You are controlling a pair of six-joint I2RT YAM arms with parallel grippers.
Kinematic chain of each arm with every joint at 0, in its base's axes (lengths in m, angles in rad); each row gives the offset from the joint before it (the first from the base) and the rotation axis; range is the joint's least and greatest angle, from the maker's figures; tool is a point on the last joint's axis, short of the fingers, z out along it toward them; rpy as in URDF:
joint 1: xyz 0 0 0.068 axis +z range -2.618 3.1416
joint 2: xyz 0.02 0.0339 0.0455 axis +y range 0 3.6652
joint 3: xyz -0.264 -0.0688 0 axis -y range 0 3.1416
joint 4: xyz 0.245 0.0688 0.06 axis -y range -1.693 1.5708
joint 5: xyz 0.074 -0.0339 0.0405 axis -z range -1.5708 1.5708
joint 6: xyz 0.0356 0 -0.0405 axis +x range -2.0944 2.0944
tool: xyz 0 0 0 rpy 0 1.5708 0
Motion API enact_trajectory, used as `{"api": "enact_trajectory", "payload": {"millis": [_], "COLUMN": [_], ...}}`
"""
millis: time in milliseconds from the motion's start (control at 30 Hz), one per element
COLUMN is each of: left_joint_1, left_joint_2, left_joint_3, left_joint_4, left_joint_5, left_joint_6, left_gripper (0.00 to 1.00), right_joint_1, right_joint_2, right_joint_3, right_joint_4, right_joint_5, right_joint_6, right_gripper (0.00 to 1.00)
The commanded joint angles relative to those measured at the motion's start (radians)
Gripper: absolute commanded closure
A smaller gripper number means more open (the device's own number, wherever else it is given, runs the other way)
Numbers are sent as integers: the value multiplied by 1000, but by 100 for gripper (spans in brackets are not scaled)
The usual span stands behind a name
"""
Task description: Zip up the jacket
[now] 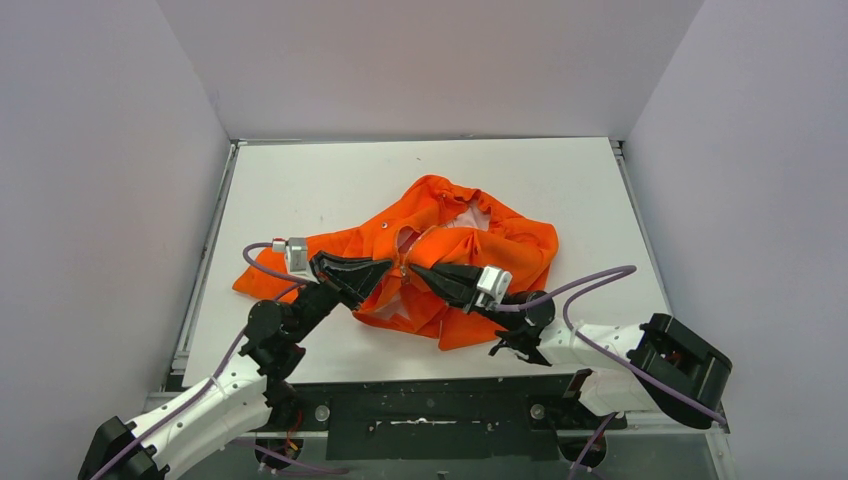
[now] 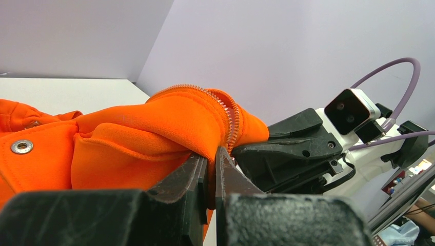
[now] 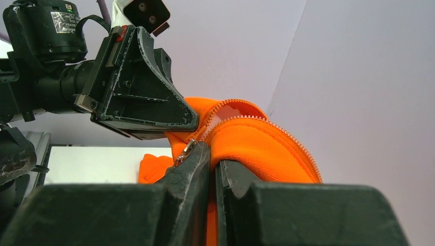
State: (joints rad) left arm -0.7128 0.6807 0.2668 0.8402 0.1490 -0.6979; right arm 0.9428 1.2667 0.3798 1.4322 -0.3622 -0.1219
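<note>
The white desk [image 1: 300, 190] carries the orange jacket [image 1: 520, 245], crumpled near its middle. Both arms reach in high from the near edge, the left arm [image 1: 225, 390] angled rightward and the right arm [image 1: 590, 345] leftward, their tips nearly meeting at the jacket's front. The left hand [image 1: 388, 266] is clamped on a raised fold beside the zipper [image 2: 231, 120]. The right hand [image 1: 416, 270] pinches the facing edge, with the metal pull [image 3: 185, 149] against one finger.

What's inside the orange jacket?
Inside the jacket a pale lining shows at the top opening and the near edge. The rest is hidden under folded orange cloth.
</note>
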Motion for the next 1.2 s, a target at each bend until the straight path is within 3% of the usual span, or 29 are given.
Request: {"api": "enact_trajectory", "payload": {"millis": [0,1167], "left_joint_1": [-7,-39], "left_joint_2": [-13,-23], "left_joint_3": [17,31], "left_joint_4": [73,20], "left_joint_5": [-9,-39], "left_joint_6": [14,56], "left_gripper": [100,100], "right_joint_1": [15,53], "right_joint_2": [-16,-26], "right_joint_3": [48,58], "right_joint_4": [60,35], "right_joint_5": [27,101], "right_joint_6": [-33,-96], "right_gripper": [100,100]}}
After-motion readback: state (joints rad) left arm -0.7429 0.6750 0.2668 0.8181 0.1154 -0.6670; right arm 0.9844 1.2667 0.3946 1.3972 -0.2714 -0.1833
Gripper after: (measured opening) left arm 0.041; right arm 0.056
